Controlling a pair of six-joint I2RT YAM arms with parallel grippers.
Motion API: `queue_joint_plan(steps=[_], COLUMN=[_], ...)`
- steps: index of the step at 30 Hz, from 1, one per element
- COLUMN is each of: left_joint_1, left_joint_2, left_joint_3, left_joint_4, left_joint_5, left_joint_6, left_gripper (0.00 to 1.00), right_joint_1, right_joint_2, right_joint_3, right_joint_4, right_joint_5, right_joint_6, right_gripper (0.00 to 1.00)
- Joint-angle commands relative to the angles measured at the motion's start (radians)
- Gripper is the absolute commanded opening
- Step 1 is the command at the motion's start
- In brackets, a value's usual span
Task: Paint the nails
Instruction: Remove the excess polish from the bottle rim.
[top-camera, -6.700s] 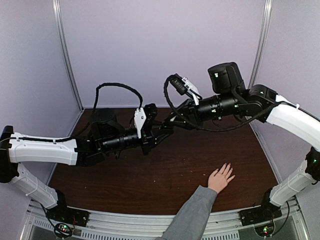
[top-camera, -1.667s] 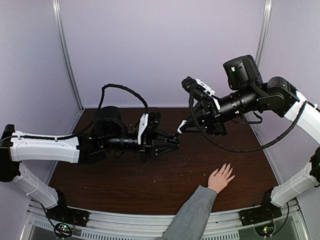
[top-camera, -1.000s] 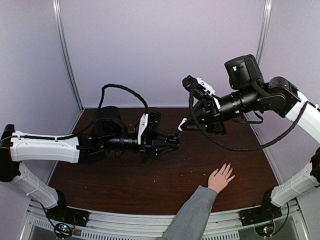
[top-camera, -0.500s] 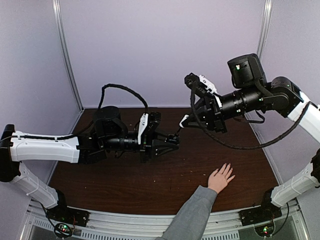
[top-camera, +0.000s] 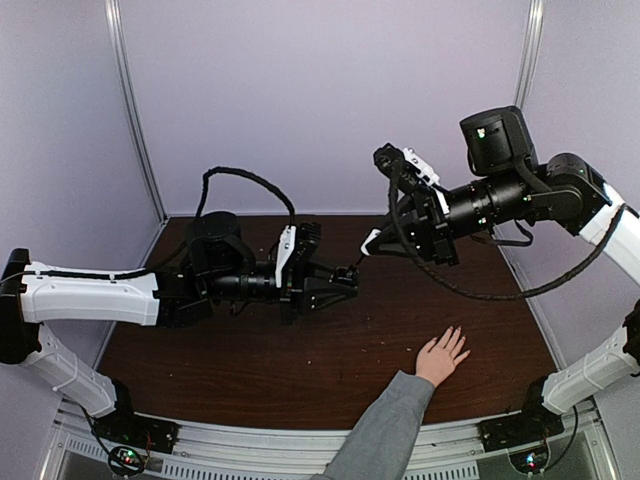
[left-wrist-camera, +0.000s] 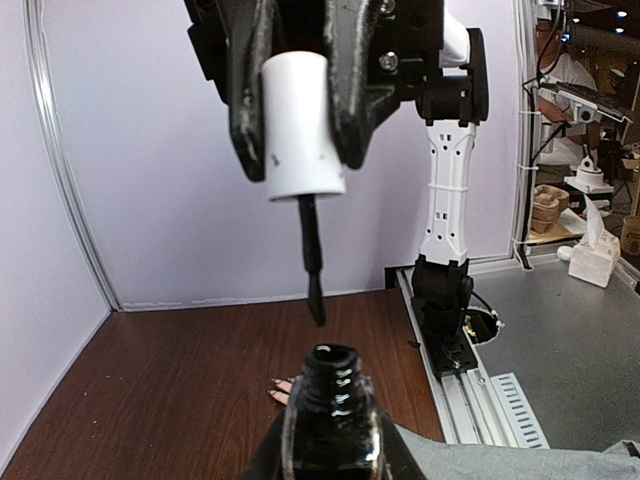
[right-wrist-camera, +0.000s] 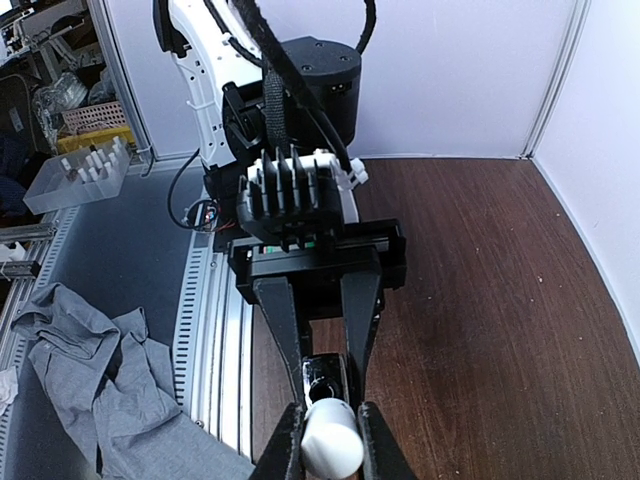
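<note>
The left fingers (top-camera: 347, 276) are shut on the small dark polish bottle (left-wrist-camera: 331, 395), holding it upright with its mouth open, well above the table (top-camera: 250, 370). The right fingers (top-camera: 372, 243) are clamped on the white cap (left-wrist-camera: 297, 125), and its dark brush (left-wrist-camera: 312, 262) hangs nearly upright with the tip just above the bottle's mouth, not touching it. The nails (top-camera: 457, 334), too small to make out singly, belong to the hand (top-camera: 441, 357), which lies flat on the table lower than the bottle, to its right and nearer the arm bases. The hand's long axis runs from the grey sleeve (top-camera: 385, 430) away from the bases and rightward, fingers spread. So the brush must probably travel down and toward the bases from the bottle. The right arm, stretched out high with its wrist tilted downward, is the nearer one. The left arm reaches out low and level.
</note>
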Motion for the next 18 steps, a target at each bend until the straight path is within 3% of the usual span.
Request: queue_joint_plan(steps=[1,18], left_joint_1=[0.006,0.006], left_joint_2=[0.007,0.01], left_joint_3=[0.018,0.024], left_joint_4=[0.06,0.063], left_joint_5=[-0.003,0.003], left_joint_6=[-0.006,-0.006], left_gripper=[0.0,0.0], right_joint_1=[0.001,0.005], right_joint_2=[-0.005,0.019], right_joint_3=[-0.009,-0.008], right_joint_4=[0.027,0.036], right_joint_5=[-0.04,-0.048], right_joint_6=[0.009,0.023], right_gripper=[0.0,0.0])
